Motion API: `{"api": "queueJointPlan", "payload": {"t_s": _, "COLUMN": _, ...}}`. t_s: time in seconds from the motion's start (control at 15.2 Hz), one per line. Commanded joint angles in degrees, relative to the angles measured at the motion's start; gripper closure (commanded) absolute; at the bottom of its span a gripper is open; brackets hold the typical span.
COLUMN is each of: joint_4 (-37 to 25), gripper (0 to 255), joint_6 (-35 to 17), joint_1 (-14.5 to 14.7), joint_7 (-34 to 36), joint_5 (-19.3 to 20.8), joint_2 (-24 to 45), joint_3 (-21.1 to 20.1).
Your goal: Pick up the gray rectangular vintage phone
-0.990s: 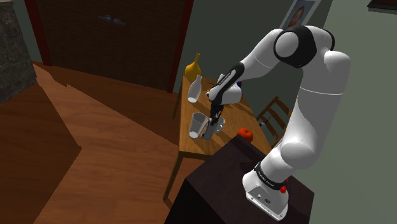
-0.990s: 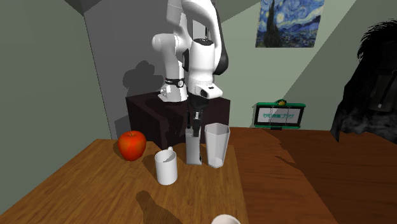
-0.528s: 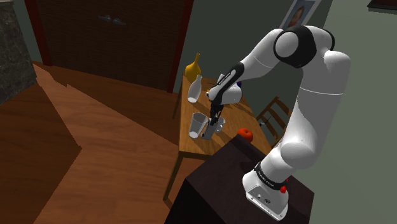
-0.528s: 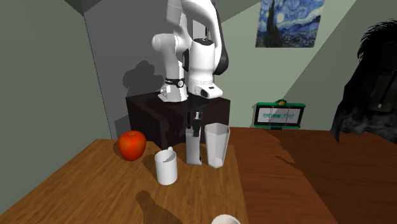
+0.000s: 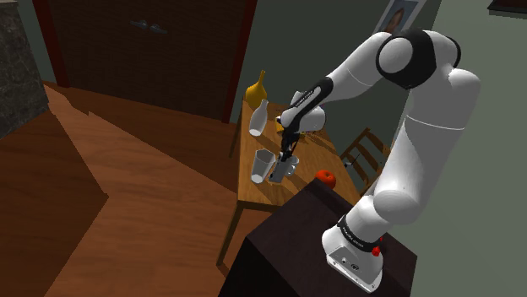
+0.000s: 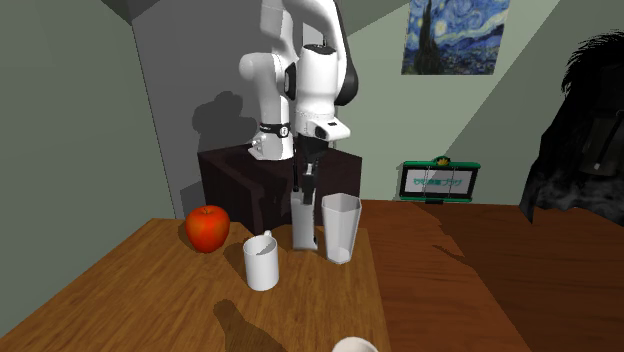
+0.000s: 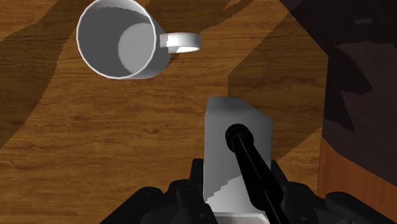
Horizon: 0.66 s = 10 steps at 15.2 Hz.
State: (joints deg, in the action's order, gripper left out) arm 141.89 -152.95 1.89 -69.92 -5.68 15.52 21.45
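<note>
Arm's gone up a notch since half a second ago, and the gray rectangular block of a phone (image 6: 304, 225) has come up with it. Its base now hangs just clear of the brown wooden tabletop (image 6: 140, 290). The all-black two-finger gripper (image 6: 305, 190) has its fingers clenched on the phone's upper end. Main worry: in the second exterior view the clear faceted glass tumbler (image 6: 340, 230) stands just beside the phone at its 3 o'clock, so any sideways swing could knock it over. The white handled mug (image 6: 262, 264), down at 7 o'clock, looks less at risk. And with a grip that high, I reckon the phone could pivot or slip if the lift jerks.
</note>
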Motion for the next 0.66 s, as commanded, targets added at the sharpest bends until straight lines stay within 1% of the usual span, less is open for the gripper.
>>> {"api": "queueJointPlan", "payload": {"t_s": 0.0, "joint_4": 0.44, "gripper": 255, "joint_6": 1.38, "joint_1": 0.66, "joint_7": 0.98, "joint_5": 1.36, "joint_2": -1.93, "joint_3": 0.82}}
{"api": "queueJointPlan", "payload": {"t_s": 0.46, "joint_4": 0.54, "gripper": 255, "joint_6": 6.74, "joint_1": 1.86, "joint_7": 3.79, "joint_5": 5.63, "joint_2": -7.83, "joint_3": 2.71}}
{"api": "queueJointPlan", "payload": {"t_s": 0.59, "joint_4": 0.54, "gripper": 255, "joint_6": 6.86, "joint_1": 1.86, "joint_7": 3.86, "joint_5": 5.73, "joint_2": -7.96, "joint_3": 2.72}}
